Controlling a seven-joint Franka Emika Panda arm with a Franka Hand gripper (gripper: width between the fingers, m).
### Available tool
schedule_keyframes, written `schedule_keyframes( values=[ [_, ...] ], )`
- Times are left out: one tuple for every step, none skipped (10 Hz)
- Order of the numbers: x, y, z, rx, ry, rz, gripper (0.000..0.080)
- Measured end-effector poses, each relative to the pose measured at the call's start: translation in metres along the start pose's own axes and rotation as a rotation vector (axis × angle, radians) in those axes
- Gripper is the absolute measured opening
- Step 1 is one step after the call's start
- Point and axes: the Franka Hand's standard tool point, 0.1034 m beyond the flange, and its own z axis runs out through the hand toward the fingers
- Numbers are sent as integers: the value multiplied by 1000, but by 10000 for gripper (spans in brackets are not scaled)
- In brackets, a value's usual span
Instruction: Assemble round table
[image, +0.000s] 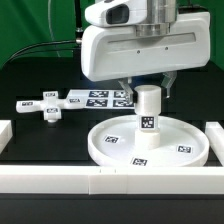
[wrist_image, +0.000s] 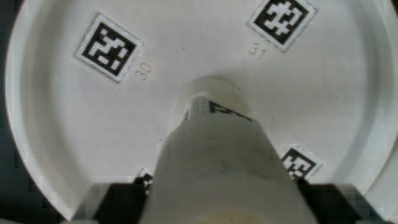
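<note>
The large round disc (image: 110, 150) lies flat on the table at the front, tags up. The short thick cylinder leg (image: 148, 112) stands upright on its middle. My gripper (image: 148, 93) comes down over the leg's top, with a finger on each side. In the wrist view the leg (wrist_image: 222, 140) runs between my black fingers (wrist_image: 128, 200), which sit against its sides, above the disc (wrist_image: 178, 60). My gripper (wrist_image: 222, 205) is shut on the leg. The small cross-shaped foot (image: 45, 107) lies on the table at the exterior view's left.
The marker board (image: 97, 97) lies flat behind the disc, next to the foot. Long white border rails run along the front (image: 100, 182), the exterior view's left (image: 4, 135) and right (image: 215, 140). A green curtain hangs behind.
</note>
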Motion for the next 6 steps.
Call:
schedule_keyframes(
  values=[
    [0,0,0,0,0,26,404],
    [0,-1,1,6,2,121,404],
    [3,-4,1,13,12,238,404],
    [5,-6,1,19,22,346,406],
    [6,-7,1,26,27,452,406],
    [6,-6,1,33,30,546,406]
  ],
)
